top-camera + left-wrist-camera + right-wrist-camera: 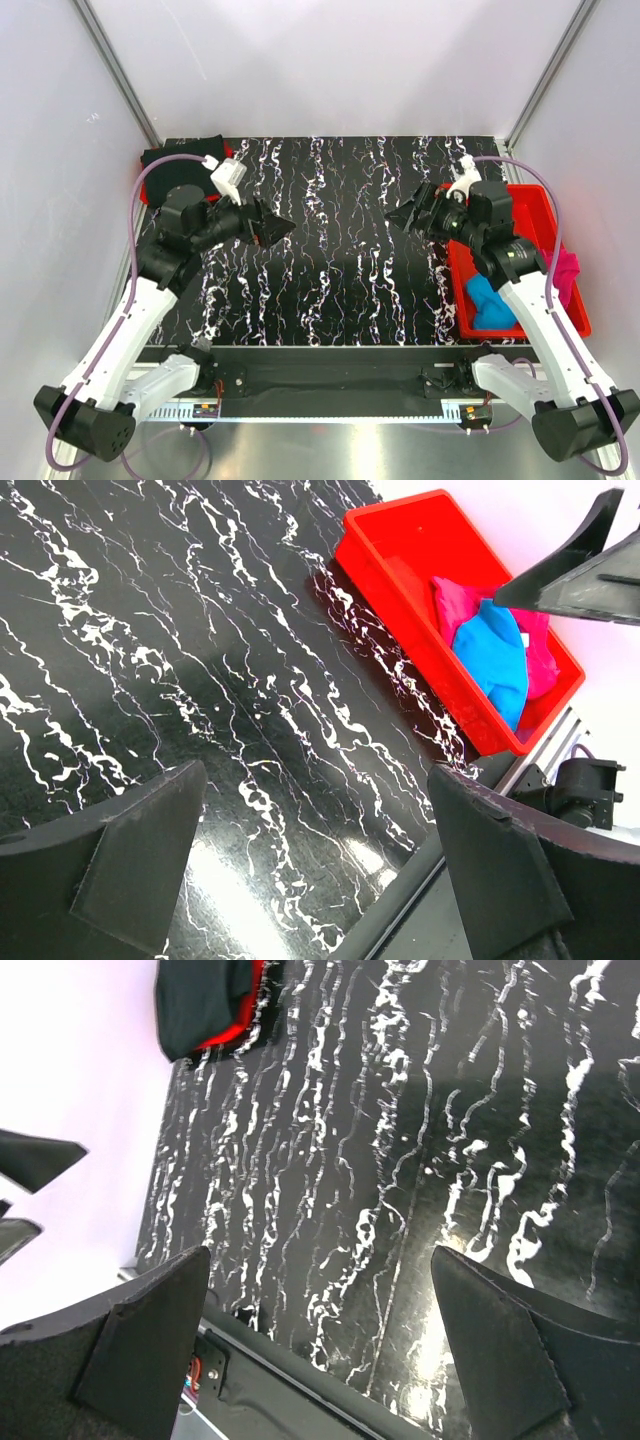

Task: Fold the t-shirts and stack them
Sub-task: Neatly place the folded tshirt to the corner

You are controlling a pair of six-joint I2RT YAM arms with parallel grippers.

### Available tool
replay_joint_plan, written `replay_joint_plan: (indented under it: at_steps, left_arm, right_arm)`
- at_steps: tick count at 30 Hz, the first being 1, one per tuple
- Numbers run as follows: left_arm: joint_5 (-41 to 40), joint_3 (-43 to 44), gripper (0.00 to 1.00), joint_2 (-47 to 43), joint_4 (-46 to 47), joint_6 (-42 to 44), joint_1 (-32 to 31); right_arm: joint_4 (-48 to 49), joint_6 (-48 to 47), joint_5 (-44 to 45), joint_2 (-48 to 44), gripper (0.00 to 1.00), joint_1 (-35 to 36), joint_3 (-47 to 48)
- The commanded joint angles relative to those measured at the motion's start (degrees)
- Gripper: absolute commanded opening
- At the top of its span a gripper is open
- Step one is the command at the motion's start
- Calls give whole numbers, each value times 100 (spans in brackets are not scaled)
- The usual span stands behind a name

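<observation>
A folded black t-shirt (pixel 185 160) lies at the table's far left corner on top of a red t-shirt (pixel 230 1032), of which only an edge shows. The bright blue t-shirt (pixel 490 303) and the magenta t-shirt (pixel 568 272) lie crumpled in the red bin (pixel 530 212) on the right; in the left wrist view the blue t-shirt (pixel 497 660) overlaps the magenta t-shirt (pixel 455 600). My left gripper (pixel 275 228) hovers open over the table's left half, right of the stack. My right gripper (pixel 408 215) hovers open left of the bin. Nothing is between either pair of fingers.
The black marble-patterned table (pixel 330 270) spreads between the two grippers. The red bin (pixel 395 550) stands along the right edge. White walls and metal frame posts enclose the table on three sides. The arm bases sit at the near edge.
</observation>
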Motion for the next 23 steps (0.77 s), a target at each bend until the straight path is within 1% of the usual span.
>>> replay_joint_plan:
  at_steps: [1, 5, 13, 23]
  left_arm:
    - [117, -133, 99, -229, 378, 87, -10]
    - [248, -116, 99, -273, 378, 96, -19]
    - [187, -63, 99, -422, 378, 175, -10]
    - [117, -37, 99, -466, 369, 123, -10]
  right_arm:
    - [-17, -46, 388, -186, 100, -12, -90]
    - [-35, -90, 476, -222, 100, -21, -38]
    - [-70, -108, 608, -336, 100, -12, 156]
    - [-88, -117, 897, -556, 100, -12, 77]
